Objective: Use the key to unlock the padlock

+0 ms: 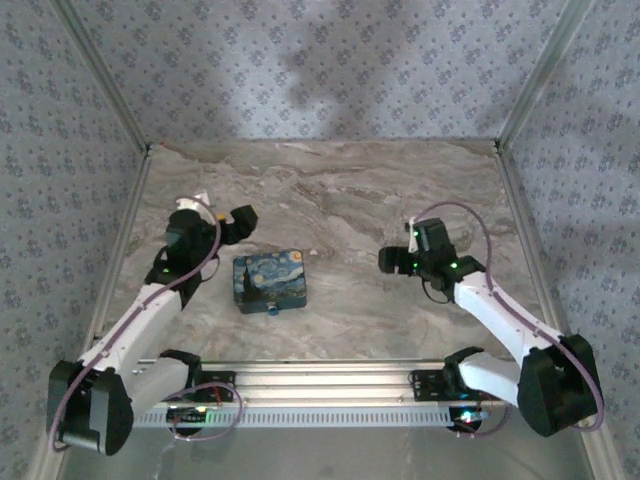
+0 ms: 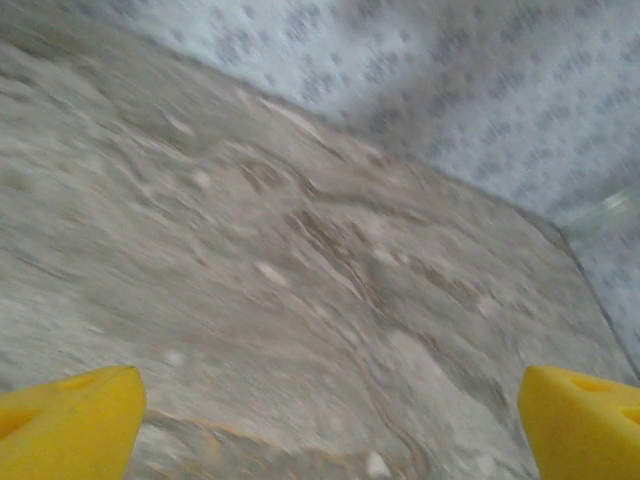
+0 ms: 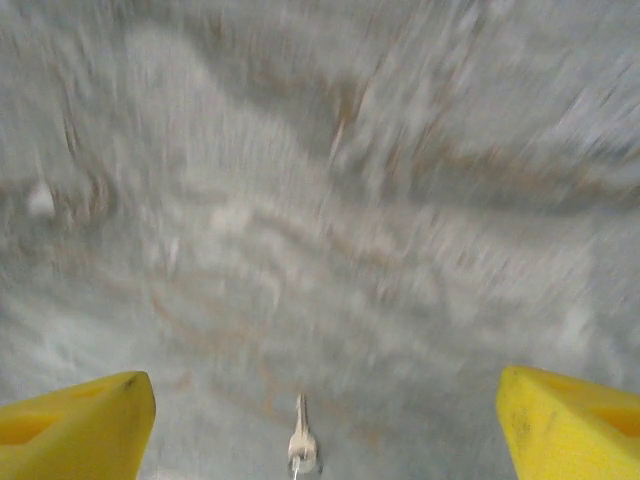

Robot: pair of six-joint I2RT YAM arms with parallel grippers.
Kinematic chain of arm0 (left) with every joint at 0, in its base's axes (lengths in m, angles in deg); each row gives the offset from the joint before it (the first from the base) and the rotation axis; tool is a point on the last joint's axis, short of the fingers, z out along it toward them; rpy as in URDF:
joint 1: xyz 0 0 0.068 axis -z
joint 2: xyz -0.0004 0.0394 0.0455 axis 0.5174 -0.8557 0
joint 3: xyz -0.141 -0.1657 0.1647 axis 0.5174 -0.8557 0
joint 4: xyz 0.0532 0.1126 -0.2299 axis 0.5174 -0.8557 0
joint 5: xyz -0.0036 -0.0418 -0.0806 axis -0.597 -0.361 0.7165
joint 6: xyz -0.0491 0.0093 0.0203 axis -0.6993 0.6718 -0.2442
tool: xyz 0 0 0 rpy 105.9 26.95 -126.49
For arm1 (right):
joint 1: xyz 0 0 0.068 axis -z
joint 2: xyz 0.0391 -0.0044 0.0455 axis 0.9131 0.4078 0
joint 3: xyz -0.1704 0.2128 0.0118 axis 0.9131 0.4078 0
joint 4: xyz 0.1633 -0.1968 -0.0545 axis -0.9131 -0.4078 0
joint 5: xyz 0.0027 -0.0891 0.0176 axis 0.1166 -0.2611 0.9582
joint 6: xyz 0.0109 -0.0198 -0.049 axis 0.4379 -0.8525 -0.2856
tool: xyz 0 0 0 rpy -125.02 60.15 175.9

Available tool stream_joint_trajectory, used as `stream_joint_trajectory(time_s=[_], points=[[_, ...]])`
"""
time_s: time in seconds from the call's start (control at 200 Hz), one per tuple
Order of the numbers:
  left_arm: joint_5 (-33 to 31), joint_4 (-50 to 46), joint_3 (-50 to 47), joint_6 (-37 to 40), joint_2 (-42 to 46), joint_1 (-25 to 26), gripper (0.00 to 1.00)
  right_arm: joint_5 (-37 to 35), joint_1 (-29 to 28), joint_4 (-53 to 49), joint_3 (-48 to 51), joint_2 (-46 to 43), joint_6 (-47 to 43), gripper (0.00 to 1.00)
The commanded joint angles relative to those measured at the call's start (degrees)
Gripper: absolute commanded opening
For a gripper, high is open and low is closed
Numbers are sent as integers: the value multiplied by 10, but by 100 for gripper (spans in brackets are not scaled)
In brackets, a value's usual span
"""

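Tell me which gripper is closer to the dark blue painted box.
The left gripper, by the far-left corner of the dark-blue painted box; the right gripper sits clearly farther off to its right.

Lab test booth: wallpapered walls [image 1: 330, 60], marble-print table [image 1: 350, 190].

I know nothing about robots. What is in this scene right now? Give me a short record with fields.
surface: marble-patterned table
box: dark-blue painted box, mid-table between the two arms
padlock: small blue padlock at the box's near edge; too small for detail
left gripper: open, nothing between its fingers
right gripper: open, fingers wide apart
key: small pale key, blurred, low between the right gripper's fingers, touching neither
task state: neither gripper is at the padlock
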Motion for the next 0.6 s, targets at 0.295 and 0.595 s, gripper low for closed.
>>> stream_joint_trajectory(time_s=[0.295,0.595], points=[[19,46,25,-24,-72,68,96,30,-59,-144,-106,191,-59,61],[6,37,18,-23,-64,69,97,7,-75,-169,-141,250,-67,50]])
